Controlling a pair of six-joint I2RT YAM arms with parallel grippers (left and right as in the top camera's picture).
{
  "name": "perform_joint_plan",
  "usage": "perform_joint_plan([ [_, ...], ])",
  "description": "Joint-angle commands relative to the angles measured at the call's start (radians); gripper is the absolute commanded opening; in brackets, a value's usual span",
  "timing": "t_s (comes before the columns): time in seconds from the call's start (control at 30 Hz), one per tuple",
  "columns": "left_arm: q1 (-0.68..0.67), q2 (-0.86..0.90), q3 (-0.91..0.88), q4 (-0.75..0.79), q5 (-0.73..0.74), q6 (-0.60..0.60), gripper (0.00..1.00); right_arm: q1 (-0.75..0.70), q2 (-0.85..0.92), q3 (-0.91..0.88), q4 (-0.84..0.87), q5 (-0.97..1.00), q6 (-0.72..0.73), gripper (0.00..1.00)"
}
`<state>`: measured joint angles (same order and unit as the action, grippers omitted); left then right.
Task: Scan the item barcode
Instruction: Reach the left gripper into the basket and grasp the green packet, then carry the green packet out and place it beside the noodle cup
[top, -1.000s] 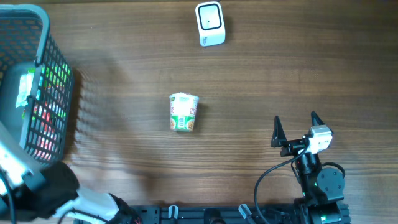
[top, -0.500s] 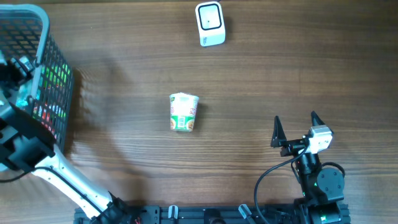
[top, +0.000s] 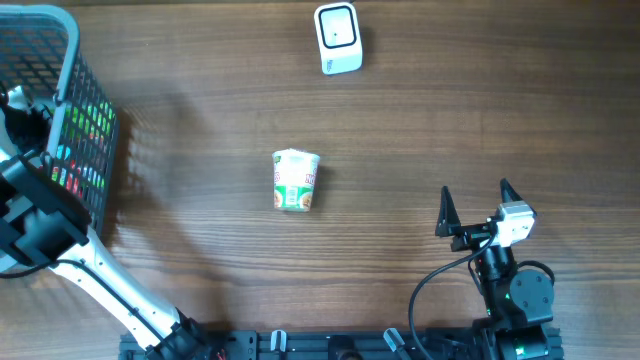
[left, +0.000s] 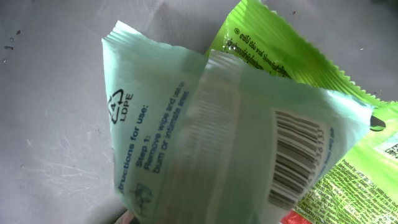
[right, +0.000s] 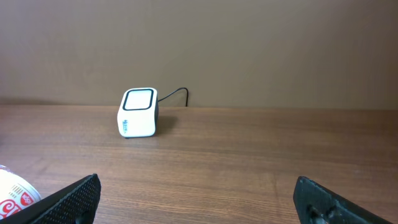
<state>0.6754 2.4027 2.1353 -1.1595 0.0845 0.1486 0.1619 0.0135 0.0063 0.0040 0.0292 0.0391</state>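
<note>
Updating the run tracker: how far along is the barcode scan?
Done: nothing certain; a cup noodle lies on the table, scan status unknowable. In hand: left end effector is shut inside the basket, a pale green wipes packet with its barcode filling the wrist view; the grip itself isn't visible. Left: bring that barcode to the scanner. Right end effector is open.

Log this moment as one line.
left gripper: shut, in basket at wipes packet | right gripper: open, empty | noodle cup: lying mid-table | scanner: untouched

Noodle cup (top: 295, 180): on its side, mid tabletop (top: 450, 110).
Basket (top: 72, 45): grey mesh, far-left corner.
Green snack bag (left: 292, 50): in the basket.
</note>
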Motion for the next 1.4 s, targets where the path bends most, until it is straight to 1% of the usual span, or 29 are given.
perform_joint_plan([
  [0.0, -0.015, -0.024, 0.006, -0.007, 0.031, 0.000, 0.04, -0.005, -0.006, -0.001, 0.005, -0.012, -0.010, 1.00],
  [0.07, -0.015, -0.093, 0.036, -0.006, 0.016, -0.040, 0.04, -0.005, -0.006, -0.001, 0.005, -0.012, -0.011, 1.00],
  [0.13, -0.015, -0.180, 0.054, 0.004, -0.028, -0.084, 0.04, -0.005, -0.006, -0.001, 0.005, -0.012, -0.011, 1.00],
  [0.23, -0.015, -0.309, 0.058, 0.025, -0.060, -0.113, 0.04, -0.005, -0.006, -0.001, 0.005, -0.012, -0.011, 0.99],
  [0.4, -0.016, -0.545, 0.058, 0.099, -0.068, -0.174, 0.04, -0.005, -0.006, -0.001, 0.005, -0.012, -0.011, 1.00],
  [0.53, -0.018, -0.737, 0.058, 0.123, -0.061, -0.283, 0.04, -0.005, -0.006, -0.001, 0.005, -0.012, -0.011, 1.00],
  [0.57, -0.021, -0.788, 0.058, 0.116, -0.036, -0.296, 0.04, -0.005, -0.006, -0.001, 0.005, -0.012, -0.011, 1.00],
  [0.6, -0.025, -0.826, 0.058, 0.105, -0.002, -0.298, 0.04, -0.005, -0.006, -0.001, 0.005, -0.012, -0.011, 1.00],
  [0.7, -0.057, -0.950, 0.058, 0.032, 0.090, -0.397, 0.04, -0.005, -0.006, -0.001, 0.005, -0.012, -0.011, 1.00],
  [0.73, -0.092, -0.992, 0.058, -0.019, 0.142, -0.419, 0.04, -0.005, -0.006, -0.001, 0.005, -0.012, -0.011, 1.00],
  [0.77, -0.123, -1.012, 0.058, -0.065, 0.156, -0.419, 0.04, -0.005, -0.006, -0.001, 0.005, -0.012, -0.010, 1.00],
  [0.9, -0.275, -1.014, 0.051, -0.258, 0.158, -0.418, 0.04, -0.005, -0.006, -0.001, 0.005, -0.012, -0.011, 1.00],
  [0.97, -0.344, -0.992, 0.027, -0.324, 0.157, -0.414, 0.04, -0.005, -0.006, -0.001, 0.005, -0.012, -0.011, 1.00],
  [1.07, -0.433, -0.941, -0.051, -0.372, 0.119, -0.410, 0.04, -0.005, -0.006, -0.001, 0.005, -0.012, -0.010, 1.00],
  [1.17, -0.513, -0.889, -0.215, -0.327, 0.086, -0.411, 0.04, -0.005, -0.006, -0.001, 0.005, -0.012, -0.011, 1.00],
  [1.27, -0.567, -0.863, -0.441, -0.199, 0.086, -0.420, 0.04, -0.005, -0.006, -0.001, 0.005, -0.012, -0.010, 1.00],
  [1.37, -0.596, -0.861, -0.727, 0.014, 0.086, -0.481, 0.04, -0.005, -0.006, -0.001, 0.005, -0.012, -0.011, 1.00],
])
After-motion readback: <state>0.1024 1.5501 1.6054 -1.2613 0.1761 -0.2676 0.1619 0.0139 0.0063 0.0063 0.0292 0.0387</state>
